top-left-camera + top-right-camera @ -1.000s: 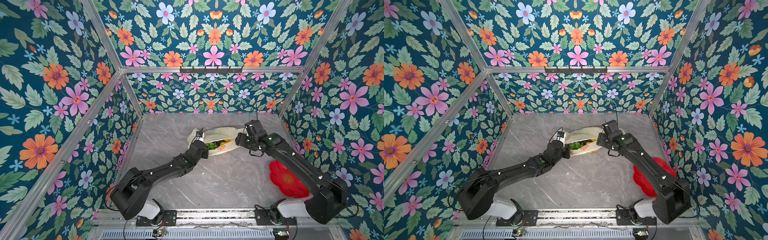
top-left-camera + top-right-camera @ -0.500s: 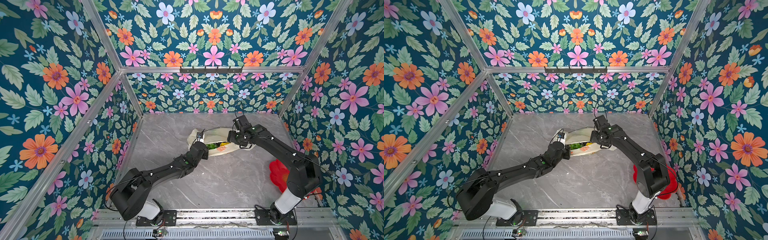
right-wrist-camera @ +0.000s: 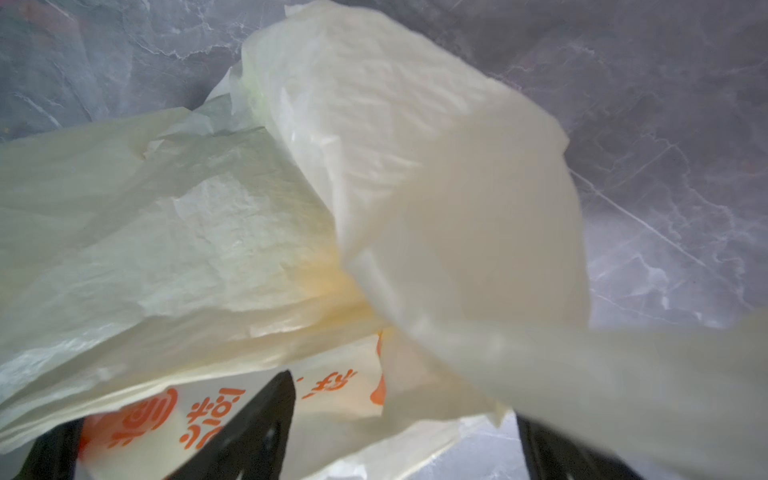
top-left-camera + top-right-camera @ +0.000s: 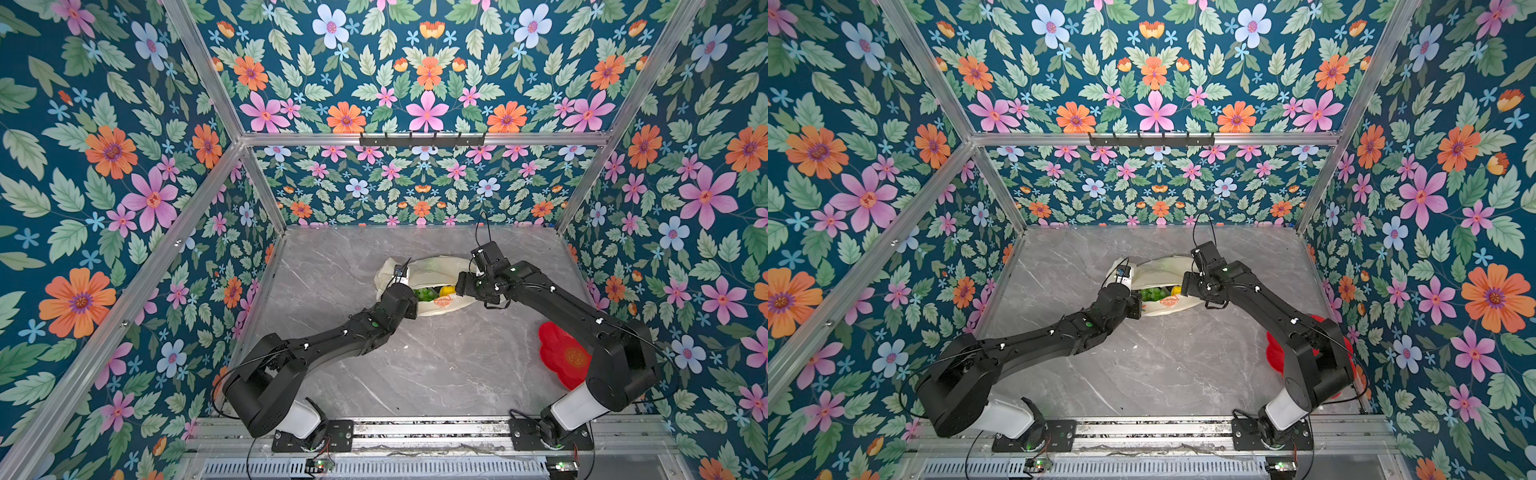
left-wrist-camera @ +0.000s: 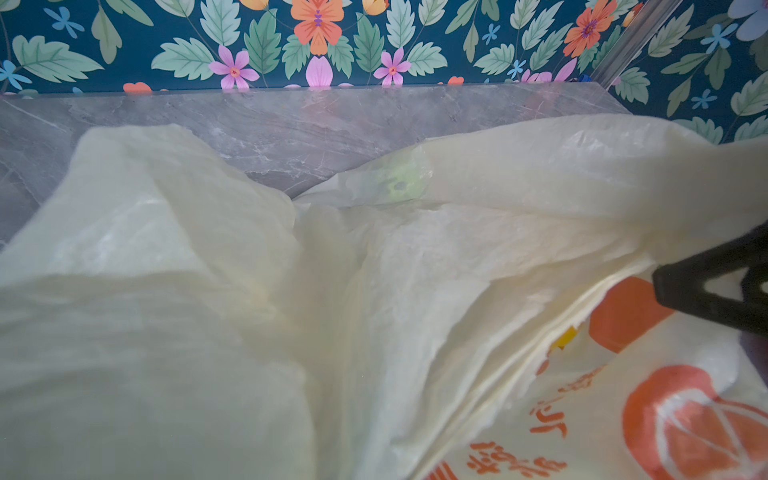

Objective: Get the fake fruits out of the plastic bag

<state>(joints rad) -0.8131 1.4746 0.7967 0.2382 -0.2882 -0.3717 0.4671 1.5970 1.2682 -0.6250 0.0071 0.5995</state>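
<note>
We find the plastic bag [image 4: 436, 268] worked from 2 sides, fruit inside it.
The bag lies on the grey marble tabletop [image 4: 415, 374], just toward 12 o'clock from its centre in both top views; through its gaping mouth we make out a green grape bunch [image 4: 424, 294] and a yellow lemon [image 4: 446, 289]. The left end effector [image 4: 411, 304] sits at the bag's 8 o'clock edge, closed narrow on the rim film, which the left wrist view shows gathered up to its black finger [image 5: 706, 291]. The right end effector [image 4: 459, 286] is at the bag's 3 o'clock side, spread wide, with loose film lying across the gap between its fingers [image 3: 249, 424]. A red flower-shaped plate [image 4: 559, 353] lies at 4 o'clock, well apart from the bag.
</note>
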